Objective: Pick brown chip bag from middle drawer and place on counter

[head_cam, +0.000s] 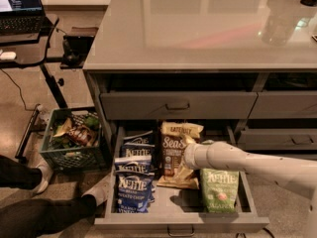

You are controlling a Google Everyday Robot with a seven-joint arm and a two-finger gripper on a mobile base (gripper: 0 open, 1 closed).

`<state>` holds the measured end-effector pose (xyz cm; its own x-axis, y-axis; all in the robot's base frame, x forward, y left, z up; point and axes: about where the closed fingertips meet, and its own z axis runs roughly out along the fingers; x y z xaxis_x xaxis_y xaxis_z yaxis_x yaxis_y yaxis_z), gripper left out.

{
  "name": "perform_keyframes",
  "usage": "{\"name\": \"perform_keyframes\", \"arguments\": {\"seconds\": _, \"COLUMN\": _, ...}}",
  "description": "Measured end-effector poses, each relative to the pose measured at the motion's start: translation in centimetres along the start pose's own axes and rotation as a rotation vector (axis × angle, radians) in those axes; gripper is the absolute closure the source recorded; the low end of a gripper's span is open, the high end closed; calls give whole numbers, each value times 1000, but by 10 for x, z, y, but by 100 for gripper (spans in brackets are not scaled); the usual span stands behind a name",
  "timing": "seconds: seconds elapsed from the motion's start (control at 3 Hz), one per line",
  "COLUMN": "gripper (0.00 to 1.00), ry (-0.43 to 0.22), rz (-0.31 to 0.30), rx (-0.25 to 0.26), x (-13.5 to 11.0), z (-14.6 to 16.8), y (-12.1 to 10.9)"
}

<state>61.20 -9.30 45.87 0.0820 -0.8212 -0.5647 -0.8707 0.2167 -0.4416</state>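
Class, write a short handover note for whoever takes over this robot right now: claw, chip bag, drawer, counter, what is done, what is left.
Claw: inside the open middle drawer, at the right edge of the brown chip bag; grasp unconfirmed.
Bag: lies in the drawer's middle row, between the blue Kettle bags and the green Kettle bag.
Counter: no chip bag on it.
Done: drawer open, claw at the bag.
Left: secure the bag, lift it out, set it on the counter.

Dim warm light glares off the counter [198,33], with shadow deep in the middle drawer [183,223] where the claw [188,155] sits.
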Motion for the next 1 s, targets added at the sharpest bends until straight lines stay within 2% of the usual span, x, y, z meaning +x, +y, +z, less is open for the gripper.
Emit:
{"name": "perform_keyframes", "arguments": {"seconds": 0.33, "gripper": 0, "ry": -6, "rz": -10, "rx": -30, "x": 9, "z": 21, "y": 3}}
{"name": "perform_keyframes", "arguments": {"seconds": 1.0, "gripper": 0, "ry": 47, "rz": -42, "rx": -37, "x": 35, "z": 37, "y": 6}}
